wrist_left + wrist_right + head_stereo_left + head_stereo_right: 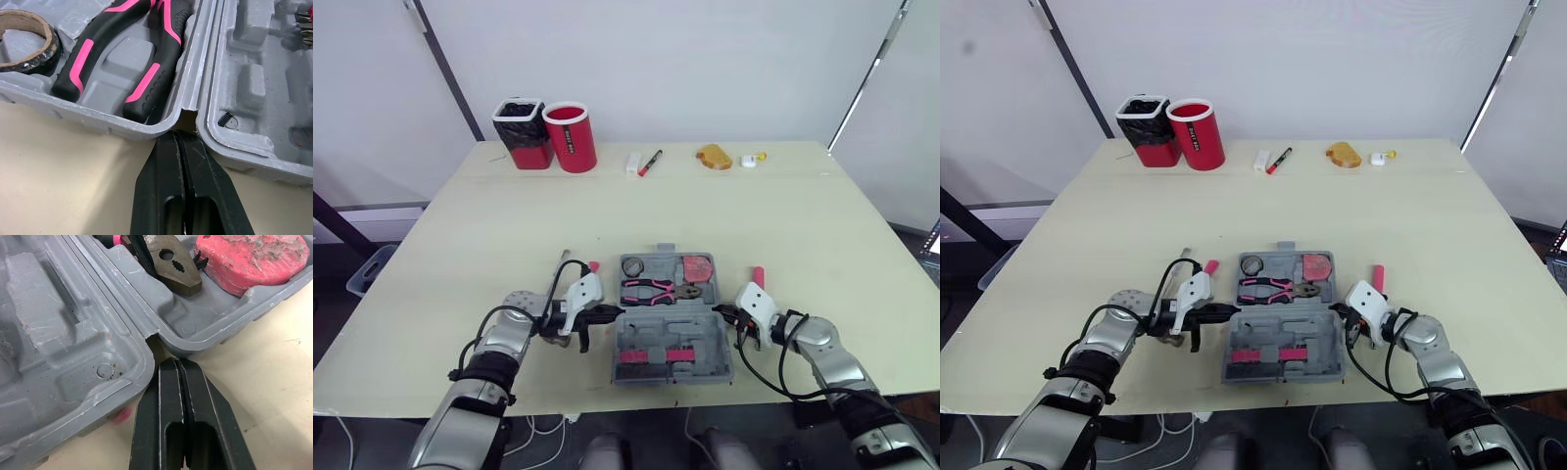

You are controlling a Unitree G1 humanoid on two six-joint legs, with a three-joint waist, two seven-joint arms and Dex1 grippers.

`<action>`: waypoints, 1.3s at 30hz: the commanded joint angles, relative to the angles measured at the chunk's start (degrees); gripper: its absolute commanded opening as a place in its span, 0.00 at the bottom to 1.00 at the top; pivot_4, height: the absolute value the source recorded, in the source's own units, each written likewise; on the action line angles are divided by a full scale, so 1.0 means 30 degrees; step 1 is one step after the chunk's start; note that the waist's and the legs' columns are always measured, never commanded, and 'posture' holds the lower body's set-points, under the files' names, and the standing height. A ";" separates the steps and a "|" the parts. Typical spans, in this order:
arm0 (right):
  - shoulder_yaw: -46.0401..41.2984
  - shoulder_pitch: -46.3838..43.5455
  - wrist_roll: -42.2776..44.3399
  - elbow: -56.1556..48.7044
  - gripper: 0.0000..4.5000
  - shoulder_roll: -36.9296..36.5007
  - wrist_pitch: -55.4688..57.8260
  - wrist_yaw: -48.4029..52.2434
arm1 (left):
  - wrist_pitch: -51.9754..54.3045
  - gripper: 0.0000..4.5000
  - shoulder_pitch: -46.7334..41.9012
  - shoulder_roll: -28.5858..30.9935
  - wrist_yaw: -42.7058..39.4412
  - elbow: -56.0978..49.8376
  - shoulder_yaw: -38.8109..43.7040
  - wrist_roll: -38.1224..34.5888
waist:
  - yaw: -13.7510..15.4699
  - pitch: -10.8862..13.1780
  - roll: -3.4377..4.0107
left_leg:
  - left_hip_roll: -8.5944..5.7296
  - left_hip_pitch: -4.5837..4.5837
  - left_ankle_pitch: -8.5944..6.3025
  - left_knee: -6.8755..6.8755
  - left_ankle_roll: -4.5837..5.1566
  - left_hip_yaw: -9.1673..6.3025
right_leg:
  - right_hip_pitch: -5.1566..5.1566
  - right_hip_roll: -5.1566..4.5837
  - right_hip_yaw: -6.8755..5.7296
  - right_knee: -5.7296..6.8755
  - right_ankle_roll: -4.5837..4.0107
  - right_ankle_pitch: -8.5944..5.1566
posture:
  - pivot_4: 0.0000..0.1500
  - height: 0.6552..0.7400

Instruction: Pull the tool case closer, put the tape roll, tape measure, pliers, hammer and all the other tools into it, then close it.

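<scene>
Open grey moulded-plastic tool case (pixel 700 338), lying flat at the lower centre of the head view, with its near half close to the front edge of the pale table (pixel 783 225). The left gripper (pixel 177 137) and right gripper (pixel 176 363) each have their two black fingers pressed fully together and hold nothing, the tips set at the hinge notch at either end of the case. The far half holds one brown-cored tape roll (pixel 27 16), one pair of pink-and-black pliers (pixel 651 291) and one round red tape measure (pixel 249 257). The near half carries two pink strips (pixel 633 356). Outside the case lie two pink-handled tools (pixel 591 265), one at each side; their kind cannot be told. At the upper left stand two red bins, one lined in black. Likely hazards: the shut fingers bear on narrow hinge ends, so a pull could slip off or, if uneven, skew the case. Drawing it further may tip the near half over the table edge. Closing now would leave the loose tools out, and the left ones could be dragged along.
</scene>
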 commanded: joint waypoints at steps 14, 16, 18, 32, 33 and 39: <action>0.0577 -0.0712 0.0220 -0.0302 0.00 0.0838 -0.0958 0.0015 | -0.0276 0.01 0.0136 -0.0324 -0.0349 -0.0183 -0.0521 0.0141 | -0.0022 0.0000 0.0001 | 0.0001 0.0006 0.0000 -0.0002 0.0000 0.0001 | 0.0000 0.0002 0.0003 0.0001 0.0000 0.0000 | 1.00 1.00; 0.0567 -0.0721 0.0222 -0.0286 0.00 0.0884 -0.1005 -0.0043 | -0.0268 0.01 0.0130 -0.0309 -0.0347 -0.0183 -0.0513 0.0139 | -0.0030 0.0000 0.0001 | 0.0001 0.0006 0.0000 -0.0001 0.0000 0.0002 | 0.0000 0.0002 0.0003 0.0002 -0.0001 0.0000 | 1.00 1.00; 0.0562 -0.0734 0.0215 -0.0250 0.00 0.0922 -0.1080 -0.0098 | -0.0270 0.01 0.0132 -0.0300 -0.0350 -0.0175 -0.0516 0.0144 | -0.0043 0.0000 0.0000 | 0.0001 0.0006 0.0000 -0.0002 0.0000 0.0001 | 0.0000 0.0002 0.0003 0.0002 -0.0001 0.0000 | 1.00 1.00; 0.0720 -0.0327 -0.0173 -0.0364 0.00 0.0488 -0.0543 -0.0120 | -0.0266 0.01 0.0196 -0.0225 -0.0319 -0.0196 -0.0471 0.0174 | -0.0187 -0.0002 0.0002 | 0.0002 0.0006 0.0000 -0.0004 0.0000 0.0001 | 0.0002 -0.0001 0.0001 0.0000 0.0000 0.0000 | 1.00 1.00; 0.0701 -0.0294 -0.0259 -0.0412 0.00 0.0360 -0.0476 -0.0169 | -0.0273 0.01 0.0184 -0.0189 -0.0306 -0.0172 -0.0441 0.0172 | -0.0185 -0.0001 0.0002 | 0.0002 0.0006 0.0000 -0.0004 0.0000 0.0000 | 0.0002 -0.0002 0.0001 0.0000 0.0000 0.0000 | 1.00 1.00; 0.0446 -0.0233 -0.0122 -0.0866 0.00 -0.0229 0.0087 -0.0057 | -0.0294 0.01 0.0100 0.0118 -0.0267 -0.0061 -0.0231 0.0142 | -0.0179 -0.0001 0.0002 | 0.0001 0.0002 0.0000 -0.0004 0.0000 0.0002 | 0.0002 -0.0005 0.0001 -0.0003 0.0001 -0.0001 | 1.00 1.00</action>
